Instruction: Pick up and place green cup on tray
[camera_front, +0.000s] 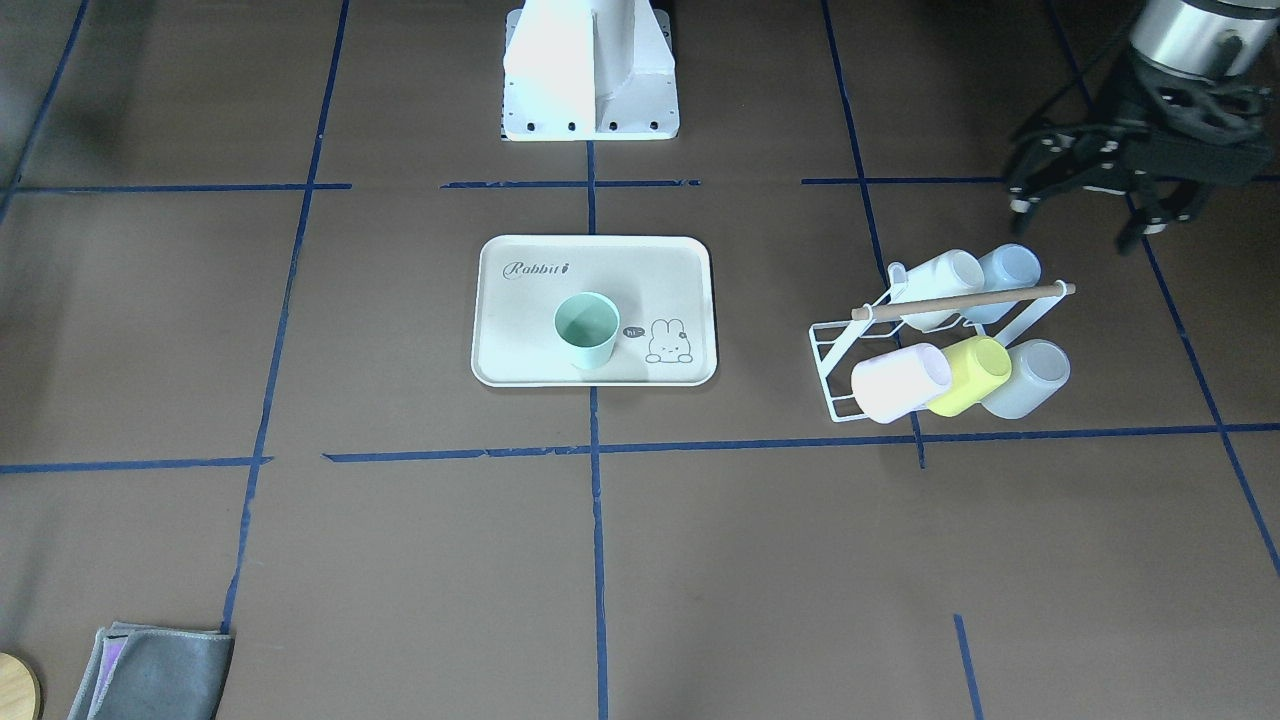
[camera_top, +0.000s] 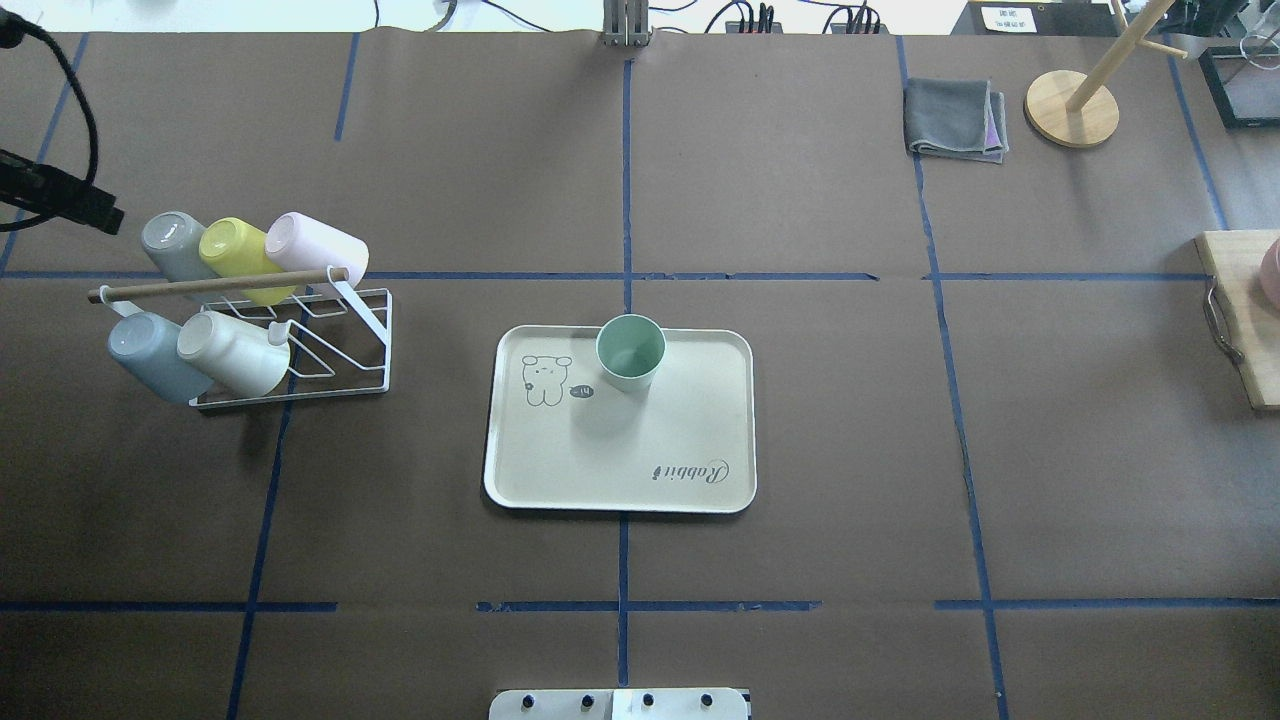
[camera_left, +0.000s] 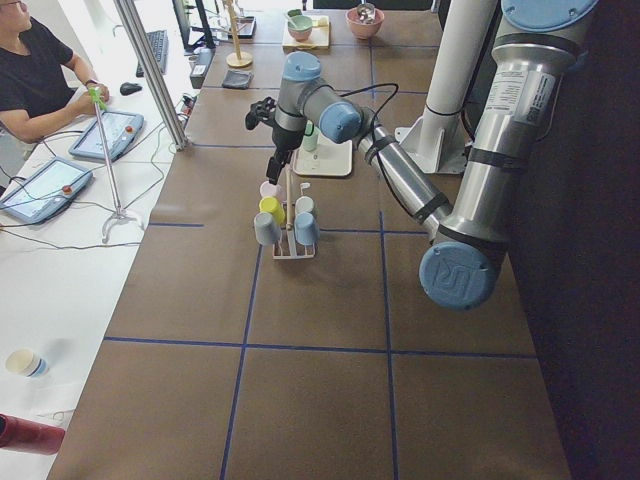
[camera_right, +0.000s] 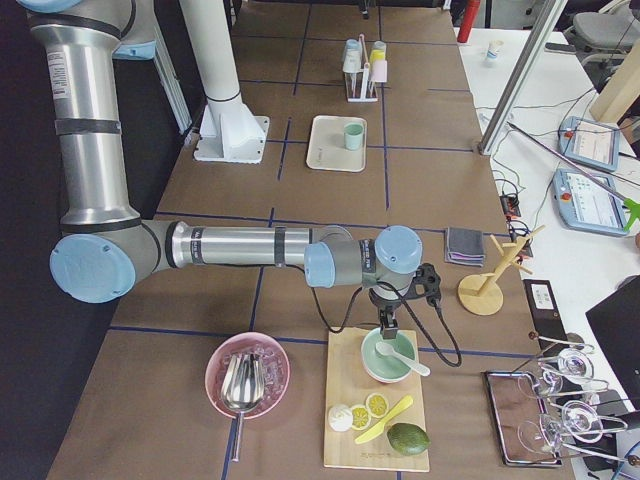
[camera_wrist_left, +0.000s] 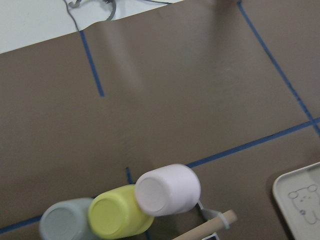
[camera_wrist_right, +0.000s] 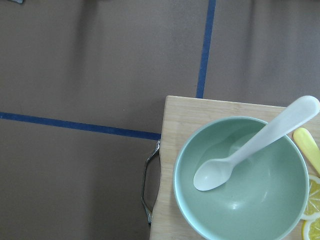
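The green cup (camera_front: 587, 330) stands upright on the tray (camera_front: 530, 345), near the bunny drawing. It also shows in the overhead view (camera_top: 630, 352) on the tray's (camera_top: 650, 450) far side, and in the exterior right view (camera_right: 353, 136). My left gripper (camera_front: 1080, 215) hangs open and empty above the table behind the cup rack, well away from the tray. My right gripper (camera_right: 386, 322) shows in the exterior right view, above a green bowl. It is open.
A white wire rack (camera_top: 340, 345) holds several cups on their sides, among them a yellow-green one (camera_wrist_left: 120, 212) and a pink one (camera_wrist_left: 167, 190). A wooden board (camera_wrist_right: 180, 110) carries a green bowl (camera_wrist_right: 245, 200) with a spoon. A grey cloth (camera_top: 955, 118) and a wooden stand (camera_top: 1072, 100) lie far right.
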